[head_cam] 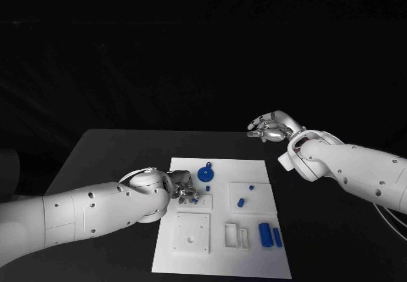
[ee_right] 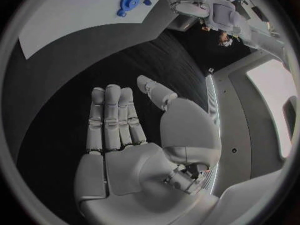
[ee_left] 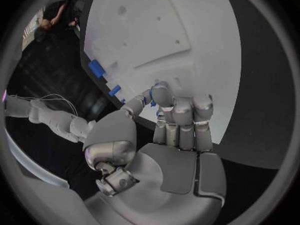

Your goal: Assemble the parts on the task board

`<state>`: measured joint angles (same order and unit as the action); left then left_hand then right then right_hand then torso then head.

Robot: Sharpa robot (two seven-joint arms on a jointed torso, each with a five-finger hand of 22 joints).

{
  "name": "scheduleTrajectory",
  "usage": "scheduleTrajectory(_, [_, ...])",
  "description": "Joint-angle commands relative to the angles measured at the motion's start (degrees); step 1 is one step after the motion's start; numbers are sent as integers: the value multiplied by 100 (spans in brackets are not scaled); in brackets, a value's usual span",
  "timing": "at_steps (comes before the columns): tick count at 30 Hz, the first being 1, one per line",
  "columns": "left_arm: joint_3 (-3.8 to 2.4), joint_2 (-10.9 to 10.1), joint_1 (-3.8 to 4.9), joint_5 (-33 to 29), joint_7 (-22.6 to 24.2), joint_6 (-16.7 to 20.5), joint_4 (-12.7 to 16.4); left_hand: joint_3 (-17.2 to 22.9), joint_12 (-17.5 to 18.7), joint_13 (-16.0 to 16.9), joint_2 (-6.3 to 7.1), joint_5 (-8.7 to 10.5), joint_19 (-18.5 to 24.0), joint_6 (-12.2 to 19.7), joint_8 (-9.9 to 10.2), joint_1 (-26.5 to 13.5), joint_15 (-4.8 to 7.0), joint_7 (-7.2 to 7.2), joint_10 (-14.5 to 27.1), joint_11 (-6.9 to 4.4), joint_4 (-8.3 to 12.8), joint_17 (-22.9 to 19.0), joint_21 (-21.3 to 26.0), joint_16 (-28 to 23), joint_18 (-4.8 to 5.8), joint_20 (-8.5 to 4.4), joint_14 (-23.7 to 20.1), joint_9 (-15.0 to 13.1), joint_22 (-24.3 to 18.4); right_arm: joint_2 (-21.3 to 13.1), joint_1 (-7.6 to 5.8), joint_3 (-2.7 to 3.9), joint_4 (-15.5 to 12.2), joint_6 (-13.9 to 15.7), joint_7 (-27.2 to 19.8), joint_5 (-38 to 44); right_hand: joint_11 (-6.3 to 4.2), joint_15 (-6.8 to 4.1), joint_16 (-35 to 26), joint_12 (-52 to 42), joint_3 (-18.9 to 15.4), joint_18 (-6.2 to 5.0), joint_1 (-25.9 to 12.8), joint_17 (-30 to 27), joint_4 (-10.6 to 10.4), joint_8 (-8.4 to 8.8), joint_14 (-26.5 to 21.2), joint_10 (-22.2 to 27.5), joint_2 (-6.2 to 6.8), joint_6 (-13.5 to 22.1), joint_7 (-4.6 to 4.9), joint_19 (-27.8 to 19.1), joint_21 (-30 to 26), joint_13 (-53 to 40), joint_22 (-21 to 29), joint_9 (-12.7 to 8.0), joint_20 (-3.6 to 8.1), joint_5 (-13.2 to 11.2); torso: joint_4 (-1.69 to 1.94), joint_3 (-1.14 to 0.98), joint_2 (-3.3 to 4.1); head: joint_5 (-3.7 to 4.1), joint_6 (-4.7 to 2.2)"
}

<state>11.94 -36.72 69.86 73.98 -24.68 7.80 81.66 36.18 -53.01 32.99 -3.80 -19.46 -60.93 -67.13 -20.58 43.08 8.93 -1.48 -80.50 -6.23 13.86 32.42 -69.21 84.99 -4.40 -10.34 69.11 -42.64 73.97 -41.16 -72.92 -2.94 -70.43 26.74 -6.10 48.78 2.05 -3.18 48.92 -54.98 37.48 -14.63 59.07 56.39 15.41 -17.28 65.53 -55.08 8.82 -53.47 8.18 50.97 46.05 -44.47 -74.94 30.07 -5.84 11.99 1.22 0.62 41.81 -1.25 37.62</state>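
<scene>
The white task board (head_cam: pixel 254 258) lies in the middle of the black table. My left hand (head_cam: pixel 182 191) is down on the board's left side, over a small raised white block (head_cam: pixel 203 205). Its thumb and a finger pinch a small blue part (ee_left: pixel 152 100), which touches the board. A blue gear-shaped part (head_cam: pixel 206 173) lies just beyond this hand. Small blue pegs (head_cam: pixel 241 202) stand on a square plate to the right, and two blue cylinders (head_cam: pixel 265 235) lie nearer the front. My right hand (head_cam: pixel 273 127) hangs beyond the board's far right corner, fingers straight and holding nothing.
A square white plate (head_cam: pixel 192 232) with small holes and a slotted white holder (head_cam: pixel 236 235) sit on the board's front half. Bare black table (head_cam: pixel 330 235) runs along both sides of the board. In the right wrist view the gear (ee_right: pixel 129 1) shows beyond the open fingers.
</scene>
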Motion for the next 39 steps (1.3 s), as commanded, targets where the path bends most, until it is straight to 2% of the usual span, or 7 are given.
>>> scheduleTrajectory(1, [11, 12, -22, 66, 20, -24, 2, 218, -25, 6, -61, -101, -21, -323, -17, 19, 430, 234, -58, -99, 169, 9, -35, 37, -252, -553, 426, -7, 6, 6, -1, 3, -9, -89, -60, 52, 13, 4, -21, 32, -22, -37, 51, -7, 0, 27, -29, 10, -21, 16, 13, -3, -26, 7, -30, 10, -17, 26, 4, 2, -3, -3, 2])
scheduleTrajectory(15, [19, 3, -28, 83, -15, -173, 42, 223, -30, 10, -64, -101, -22, -321, -16, 18, 430, 234, -54, -99, 167, 9, -36, 37, -254, -552, 425, -7, 6, 22, 0, 2, 13, -112, -59, 50, 13, 4, -20, 31, -27, -37, 51, -9, 2, 27, -30, 10, -24, 12, 13, -3, -28, 11, -31, 11, -17, 29, 5, 0, -3, -19, 24])
scheduleTrajectory(20, [18, 10, -29, 95, -23, -216, 35, 258, -53, 28, -64, -302, -11, -316, -11, 20, 427, 231, -29, -95, 182, 10, -43, 41, -263, -545, 412, -12, 11, 35, 1, 2, 17, -116, -59, 46, 13, 5, -20, 30, -32, -37, 45, -11, -1, 28, -31, 11, -26, 12, 13, -3, -30, 14, -32, 11, -18, 33, 3, 4, -2, -29, 27])
scheduleTrajectory(35, [20, -1, -29, 90, -48, -415, 36, 255, -57, 32, -60, -291, -9, -312, -7, 10, 424, 228, -22, -92, 173, 9, -45, 40, -264, -542, 407, -12, 11, 65, 4, 2, 47, -127, -64, 45, 14, 6, -21, 30, -36, -37, 44, -16, -1, 30, -34, 14, -31, 12, 14, -4, -34, 20, -34, 12, -19, 40, 5, 3, -4, -35, 31])
scheduleTrajectory(39, [20, 1, -29, 85, -55, -430, 40, 268, -67, 39, -67, -376, 1, -312, -5, 9, 421, 227, -16, -91, 180, 10, -47, 44, -265, -537, 401, -14, 14, 80, 8, 2, 64, -134, -65, 44, 14, 6, -20, 30, -37, -37, 43, -16, -1, 30, -34, 14, -32, 12, 14, -5, -35, 22, -34, 12, -20, 42, 2, 3, -2, -44, 29])
